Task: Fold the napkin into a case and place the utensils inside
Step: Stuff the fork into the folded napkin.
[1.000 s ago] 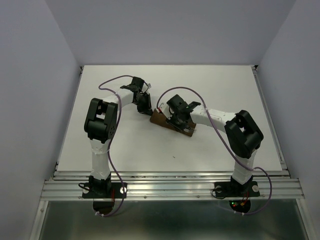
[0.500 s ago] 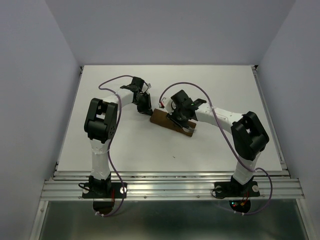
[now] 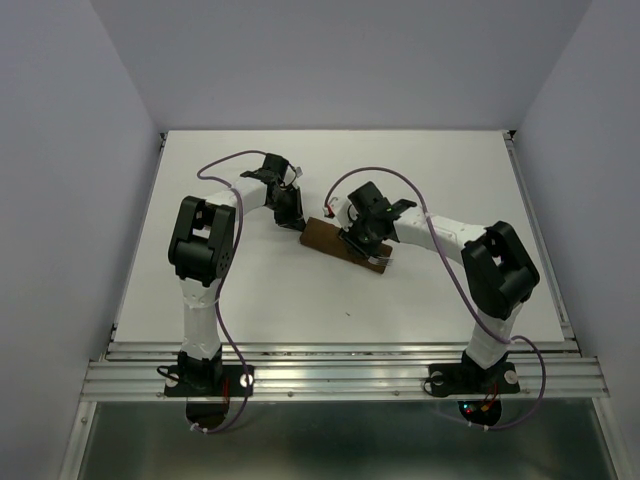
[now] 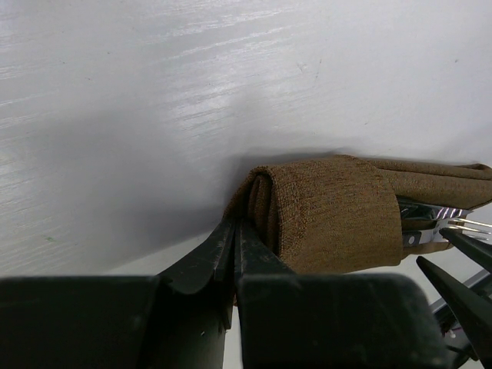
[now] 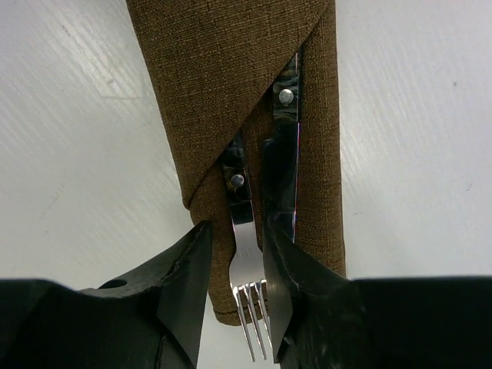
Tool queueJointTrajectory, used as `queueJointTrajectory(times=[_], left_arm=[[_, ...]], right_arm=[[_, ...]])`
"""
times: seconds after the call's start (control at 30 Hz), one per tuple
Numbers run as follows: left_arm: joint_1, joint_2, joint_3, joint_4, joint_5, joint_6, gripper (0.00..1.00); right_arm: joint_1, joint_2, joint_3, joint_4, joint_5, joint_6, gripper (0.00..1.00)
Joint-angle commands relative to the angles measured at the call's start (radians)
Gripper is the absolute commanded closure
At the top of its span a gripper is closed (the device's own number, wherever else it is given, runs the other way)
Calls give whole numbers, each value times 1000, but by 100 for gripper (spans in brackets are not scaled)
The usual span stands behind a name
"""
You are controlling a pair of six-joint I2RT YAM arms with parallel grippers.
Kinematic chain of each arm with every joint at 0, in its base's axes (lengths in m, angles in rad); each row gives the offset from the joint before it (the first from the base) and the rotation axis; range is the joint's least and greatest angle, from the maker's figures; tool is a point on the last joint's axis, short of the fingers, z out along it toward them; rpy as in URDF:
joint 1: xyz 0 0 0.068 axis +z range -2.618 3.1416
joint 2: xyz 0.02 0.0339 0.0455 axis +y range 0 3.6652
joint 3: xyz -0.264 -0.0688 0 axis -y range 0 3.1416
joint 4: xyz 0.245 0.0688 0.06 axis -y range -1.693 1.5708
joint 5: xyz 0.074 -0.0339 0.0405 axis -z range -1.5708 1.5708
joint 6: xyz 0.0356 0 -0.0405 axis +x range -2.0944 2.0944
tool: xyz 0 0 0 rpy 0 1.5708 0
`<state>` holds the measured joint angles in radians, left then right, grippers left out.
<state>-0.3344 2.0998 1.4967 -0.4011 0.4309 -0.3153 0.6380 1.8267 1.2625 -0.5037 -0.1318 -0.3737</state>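
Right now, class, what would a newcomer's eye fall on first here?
The dark brown folded cloth case on the white table, with a silver metal fork and silver metal knife tucked in its pocket. The right pincer straddles the fork; the left pincer pinches the case's other end.

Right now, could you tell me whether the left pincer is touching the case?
Touching. The left wrist view shows the left pincer closed on the folded end of the case.

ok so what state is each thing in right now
case: folded into a narrow pouch, flat on the table
fork: handle tucked in the case, tines sticking out
knife: handle tucked in beside the fork, blade sticking out
left fingers: shut on the case's end away from the tines
right fingers: open, straddling the fork
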Motion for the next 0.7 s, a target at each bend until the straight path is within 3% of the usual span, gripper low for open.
queueJointTrajectory(times=[0.0,0.33,0.67], left_arm=[[-6,-27,-4,-19,-1,15,87],[-6,-26,-9,-22,-9,13,87],[-8,-26,-13,-19,-7,12,87]], right_arm=[[0,-1,-8,34,-31,1,62],[0,32,-25,40,-38,-7,65],[0,19,-15,40,-46,-4,75]])
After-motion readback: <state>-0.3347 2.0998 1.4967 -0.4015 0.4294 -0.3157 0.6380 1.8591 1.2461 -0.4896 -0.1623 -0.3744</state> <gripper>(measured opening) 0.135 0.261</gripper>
